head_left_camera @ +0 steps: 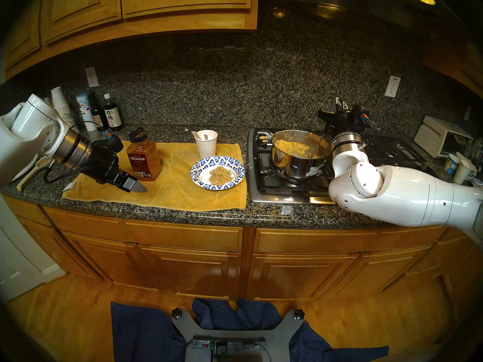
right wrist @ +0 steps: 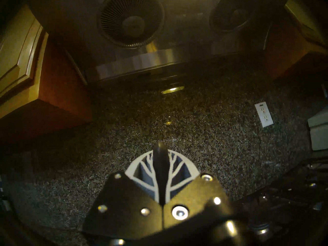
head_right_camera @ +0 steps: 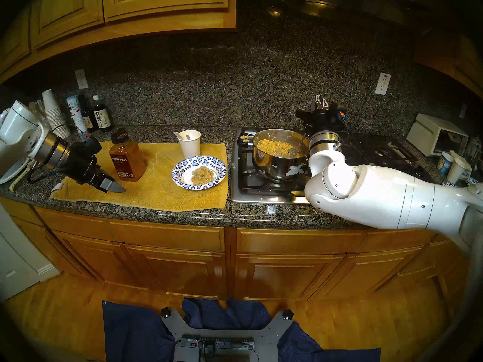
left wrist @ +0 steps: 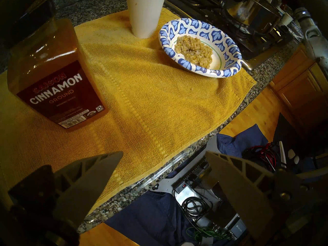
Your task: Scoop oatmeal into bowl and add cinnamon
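Granite countertop under wood cabinets, yellow towel spread left of the stovetop.

Left gripper hovers over the towel's near-left corner, jaws wide, nothing in them. Cinnamon jar stands upright just beyond and slightly right of its fingertips, cap on, label facing the robot; close but not touching. Further right of that gripper: white paper cup at the towel's back, then the bowl at the towel's right edge, a lump of oatmeal already sitting in its centre.

Right of the bowl, the steel pot on the burner holds the rest of the oats, with a ladle leaning inside. Right gripper is above and behind the pot's right rim, pointing up towards the backsplash, clamped shut on a thin dark handle, seemingly the ladle's.

Read: scoop step looks done or nearly so. Cinnamon is next. Left gripper needs to go forward, straddle the jar's body and close. The jar is wide and slick, so a square grip low on the sides is best. The cap isn't opened yet.
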You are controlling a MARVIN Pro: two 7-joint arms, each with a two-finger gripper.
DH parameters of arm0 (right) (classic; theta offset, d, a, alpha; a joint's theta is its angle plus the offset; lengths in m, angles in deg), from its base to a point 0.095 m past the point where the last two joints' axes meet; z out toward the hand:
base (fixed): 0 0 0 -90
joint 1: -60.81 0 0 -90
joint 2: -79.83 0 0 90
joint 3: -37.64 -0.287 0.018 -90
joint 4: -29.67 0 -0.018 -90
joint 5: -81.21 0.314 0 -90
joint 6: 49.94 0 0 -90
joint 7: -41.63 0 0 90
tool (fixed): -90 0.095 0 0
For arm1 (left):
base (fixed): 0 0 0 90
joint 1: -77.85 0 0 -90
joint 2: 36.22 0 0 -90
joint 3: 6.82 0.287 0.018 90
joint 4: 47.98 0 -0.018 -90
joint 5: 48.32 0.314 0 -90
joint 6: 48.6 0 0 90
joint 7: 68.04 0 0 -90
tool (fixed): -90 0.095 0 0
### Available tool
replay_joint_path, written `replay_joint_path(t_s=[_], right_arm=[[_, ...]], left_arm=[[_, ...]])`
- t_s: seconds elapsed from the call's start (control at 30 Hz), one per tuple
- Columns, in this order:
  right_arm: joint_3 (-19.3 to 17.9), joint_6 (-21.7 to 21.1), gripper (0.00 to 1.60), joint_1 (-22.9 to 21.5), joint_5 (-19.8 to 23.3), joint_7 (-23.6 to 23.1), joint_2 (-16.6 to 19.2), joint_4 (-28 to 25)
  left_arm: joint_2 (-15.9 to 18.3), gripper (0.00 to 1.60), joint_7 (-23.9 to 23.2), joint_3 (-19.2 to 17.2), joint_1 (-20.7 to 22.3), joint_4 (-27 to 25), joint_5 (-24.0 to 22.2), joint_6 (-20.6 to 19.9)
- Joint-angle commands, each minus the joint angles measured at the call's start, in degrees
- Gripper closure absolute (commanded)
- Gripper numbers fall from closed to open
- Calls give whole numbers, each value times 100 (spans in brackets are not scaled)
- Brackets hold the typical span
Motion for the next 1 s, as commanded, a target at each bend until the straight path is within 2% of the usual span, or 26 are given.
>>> replay_joint_path(t_s=[0.0,0.17,0.37,0.4,0.47,0.67,0.97], right_arm=[[-297,-306,160,63,468,593,-165,-303],[-507,-482,160,80,911,826,-178,-408],[-681,-578,160,102,1258,994,-222,-476],[-715,-583,160,99,1304,1139,-252,-503],[-784,-569,160,121,1467,1045,-244,-508],[-960,-560,160,109,1884,1140,-210,-501],[-1178,-467,160,-50,2256,1192,-79,-550]], left_arm=[[-13,0,3,-172,183,12,-4,-23],[-13,0,2,-173,185,12,-4,-29],[-13,0,2,-176,188,11,-3,-38],[-13,0,2,-176,189,10,-2,-40],[-13,0,2,-176,189,10,-2,-43],[-13,0,2,-178,191,9,-1,-53],[-13,0,3,-178,191,7,-1,-63]])
